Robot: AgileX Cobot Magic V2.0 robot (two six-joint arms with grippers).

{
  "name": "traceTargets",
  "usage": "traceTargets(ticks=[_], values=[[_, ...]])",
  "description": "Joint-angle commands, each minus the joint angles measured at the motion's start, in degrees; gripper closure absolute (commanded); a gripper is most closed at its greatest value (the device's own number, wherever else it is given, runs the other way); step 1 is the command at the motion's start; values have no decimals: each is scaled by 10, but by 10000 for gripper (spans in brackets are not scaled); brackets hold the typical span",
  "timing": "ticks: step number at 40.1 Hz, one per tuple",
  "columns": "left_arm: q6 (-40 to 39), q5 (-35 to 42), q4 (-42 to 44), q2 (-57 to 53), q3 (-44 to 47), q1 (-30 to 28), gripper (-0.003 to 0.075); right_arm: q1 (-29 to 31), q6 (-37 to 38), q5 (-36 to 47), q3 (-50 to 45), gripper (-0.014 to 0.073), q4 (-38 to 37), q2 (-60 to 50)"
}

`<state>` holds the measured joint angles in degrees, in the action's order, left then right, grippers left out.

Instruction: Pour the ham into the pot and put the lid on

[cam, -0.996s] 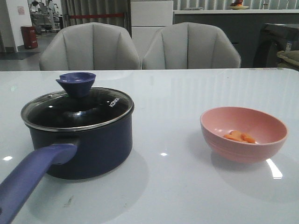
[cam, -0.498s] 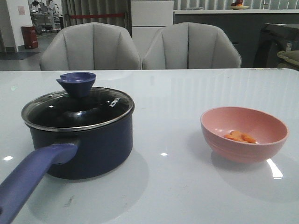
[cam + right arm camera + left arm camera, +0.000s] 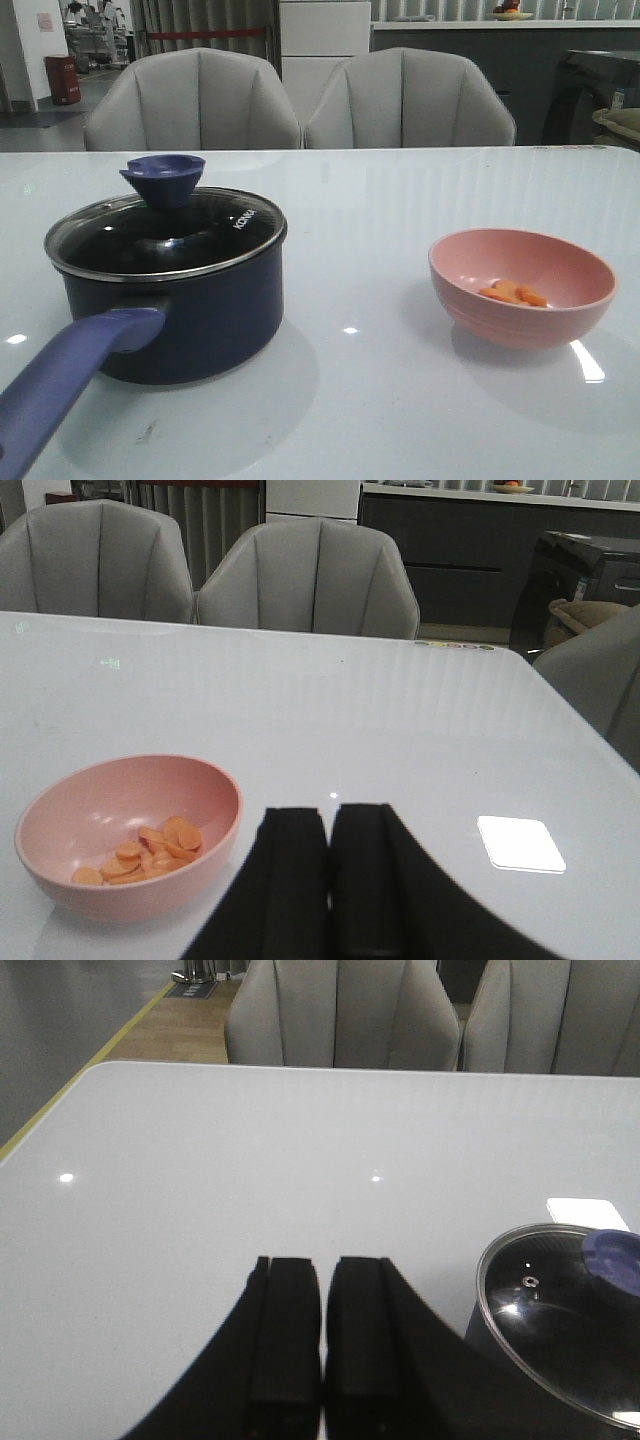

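The dark navy pot (image 3: 190, 310) stands at the table's left with its purplish-blue handle (image 3: 60, 385) pointing toward the front edge. The glass lid (image 3: 165, 235) with its flared knob (image 3: 163, 178) sits on the pot (image 3: 490, 1335); the lid (image 3: 560, 1310) shows in the left wrist view too. Orange-pink ham (image 3: 513, 293) lies in a pink bowl (image 3: 520, 288) at the right. My left gripper (image 3: 323, 1265) is shut and empty over bare table, apart from the pot. My right gripper (image 3: 331, 812) is shut and empty beside the bowl (image 3: 130, 835) and its ham (image 3: 145, 848). Neither gripper shows in the front view.
Two grey chairs (image 3: 300, 100) stand behind the table's far edge. A white glossy table (image 3: 360, 400) carries the pot and the bowl, with open surface between them. Its left edge (image 3: 40, 1120) shows in the left wrist view.
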<state>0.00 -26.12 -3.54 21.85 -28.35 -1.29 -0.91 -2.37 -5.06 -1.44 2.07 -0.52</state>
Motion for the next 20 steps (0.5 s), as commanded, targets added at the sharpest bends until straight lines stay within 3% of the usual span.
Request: traceTargets(ticks=[1, 5, 12, 14, 20], values=[[0, 41, -6, 9, -15, 0, 585, 4, -2, 44, -6, 453, -7, -11], [0, 41, -6, 9, -15, 0, 493, 4, -2, 44, -6, 453, -7, -11], [0, 39, -5, 9, -15, 0, 199, 4, -2, 44, -6, 453, -7, -11], [0, 42, -4, 9, -15, 0, 148, 4, -2, 44, -6, 453, -7, -11], [0, 48, -13, 9, -11, 0, 146, 4, -2, 44, -6, 453, -7, -11]])
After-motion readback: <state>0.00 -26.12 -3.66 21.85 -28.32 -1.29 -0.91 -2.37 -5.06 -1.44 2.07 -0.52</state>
